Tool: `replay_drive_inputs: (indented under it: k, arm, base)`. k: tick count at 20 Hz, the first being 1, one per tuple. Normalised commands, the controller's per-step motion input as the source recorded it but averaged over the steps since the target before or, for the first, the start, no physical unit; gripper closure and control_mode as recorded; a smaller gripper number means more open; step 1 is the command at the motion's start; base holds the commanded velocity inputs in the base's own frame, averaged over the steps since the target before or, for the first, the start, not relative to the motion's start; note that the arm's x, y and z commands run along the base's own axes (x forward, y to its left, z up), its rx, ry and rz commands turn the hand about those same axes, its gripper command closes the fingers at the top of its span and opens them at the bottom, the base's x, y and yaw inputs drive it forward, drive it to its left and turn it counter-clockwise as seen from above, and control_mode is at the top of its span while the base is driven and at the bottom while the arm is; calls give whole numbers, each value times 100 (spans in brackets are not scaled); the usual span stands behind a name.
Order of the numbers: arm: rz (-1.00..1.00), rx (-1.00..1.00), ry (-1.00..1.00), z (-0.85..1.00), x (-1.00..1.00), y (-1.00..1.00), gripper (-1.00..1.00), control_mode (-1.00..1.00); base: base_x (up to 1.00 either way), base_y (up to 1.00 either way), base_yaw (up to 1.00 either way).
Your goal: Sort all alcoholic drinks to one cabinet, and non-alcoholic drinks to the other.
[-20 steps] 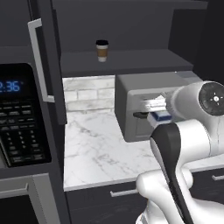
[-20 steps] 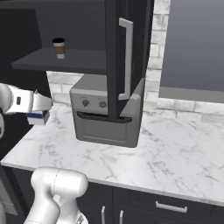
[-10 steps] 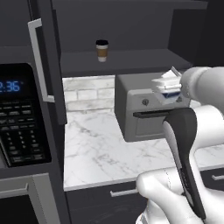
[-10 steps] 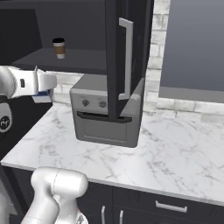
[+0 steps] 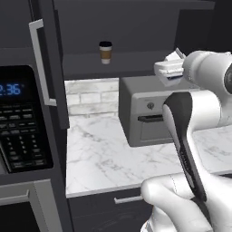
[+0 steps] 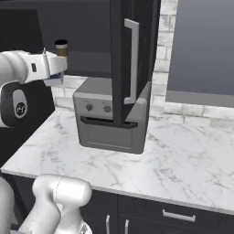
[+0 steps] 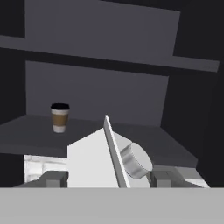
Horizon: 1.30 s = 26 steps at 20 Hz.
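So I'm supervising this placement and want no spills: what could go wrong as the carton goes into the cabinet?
1. The milk carton sits tilted in the tool, so it may topple when set on the shelf.
2. The coffee cup already stands on that shelf; a placement drifting toward it could knock it over.
3. The open cabinet door hangs close beside the arm's path and could be clipped.

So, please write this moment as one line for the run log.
tool: shut on milk carton | position: raised before open cabinet shelf | coffee cup: on shelf | carton: not yet placed
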Motion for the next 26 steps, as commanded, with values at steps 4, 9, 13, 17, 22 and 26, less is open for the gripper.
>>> replay_drive_inputs:
  k: [4,9,13,17,22,26]
  arm:
    - [-2,0,1,34,69,-8,100,-100]
    - [-1,0,0,0,68,-7,100,-100]
    - [-1,0,0,-11,79,-10,100,-100]
    - [-2,0,0,-14,86,-10,100,-100]
    - [0,0,1,-32,71,-4,100,-100]
    - [-1,0,2,-29,70,0,100,-100]
  base:
    - [0,0,0]
    - [0,0,0]
    - [0,0,0]
    - [0,0,0]
    - [0,0,0]
    - [0,0,0]
